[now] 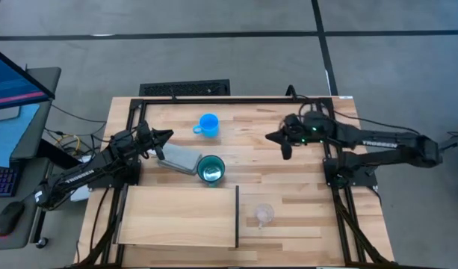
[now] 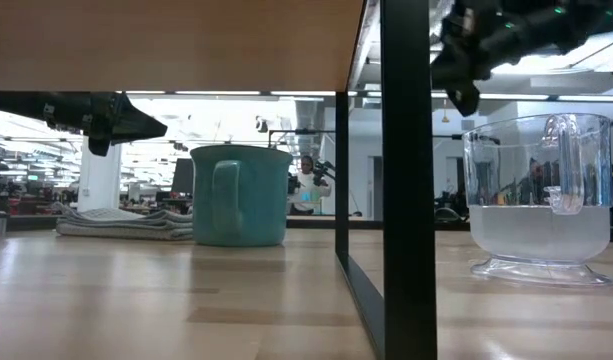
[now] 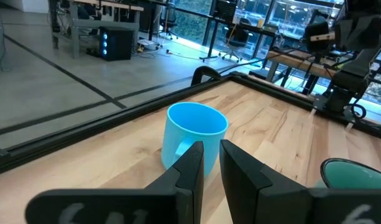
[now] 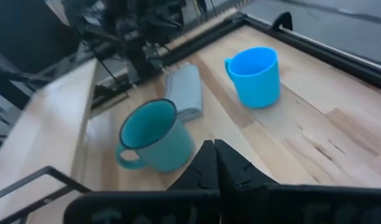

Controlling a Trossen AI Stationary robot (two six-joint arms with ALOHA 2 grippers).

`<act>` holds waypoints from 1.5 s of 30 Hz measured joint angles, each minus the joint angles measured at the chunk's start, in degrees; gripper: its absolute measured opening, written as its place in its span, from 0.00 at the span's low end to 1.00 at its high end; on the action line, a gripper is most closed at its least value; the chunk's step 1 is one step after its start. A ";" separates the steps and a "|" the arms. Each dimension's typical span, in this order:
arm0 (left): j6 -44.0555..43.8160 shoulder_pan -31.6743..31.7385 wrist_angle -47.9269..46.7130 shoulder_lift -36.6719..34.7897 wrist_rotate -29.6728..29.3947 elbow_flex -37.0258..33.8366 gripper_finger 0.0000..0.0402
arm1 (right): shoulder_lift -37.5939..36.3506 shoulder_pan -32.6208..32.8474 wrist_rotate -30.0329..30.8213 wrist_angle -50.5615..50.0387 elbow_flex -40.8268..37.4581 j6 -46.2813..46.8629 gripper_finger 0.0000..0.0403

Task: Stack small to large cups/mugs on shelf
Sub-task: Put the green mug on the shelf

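At the near edge of the table [image 1: 303, 217] sits the shelf [image 1: 176, 217], a light-wood board with a thin dark edge on its right side, bare on top. Just right of that edge the small clear cup [image 1: 264, 215] stands upright on the tabletop, apart from the board; in the low view it shows close up, its handle facing the camera. Farther in, just beyond the shelf's far edge, the teal-green mug [image 1: 211, 169] stands upright, with a folded grey cloth [image 1: 178, 158] lying against its left side. The left gripper [image 1: 166, 137] hovers above the table just beyond the cloth, its fingers [image 3: 191, 163] nearly together with only a narrow slit between them and nothing in it, pointing toward the bright-blue mug [image 1: 208, 125]. That mug stands upright farthest back, near the table's far rail, well apart from the others. The right gripper [image 1: 271, 137] hangs over the middle of the table to the right of the blue mug, fingers [image 4: 206, 163] pressed together and holding nothing.
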 joint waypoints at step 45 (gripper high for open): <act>5.68 0.01 2.58 -0.02 2.15 2.47 0.11 | -17.70 -0.31 5.88 18.57 -22.40 6.75 0.08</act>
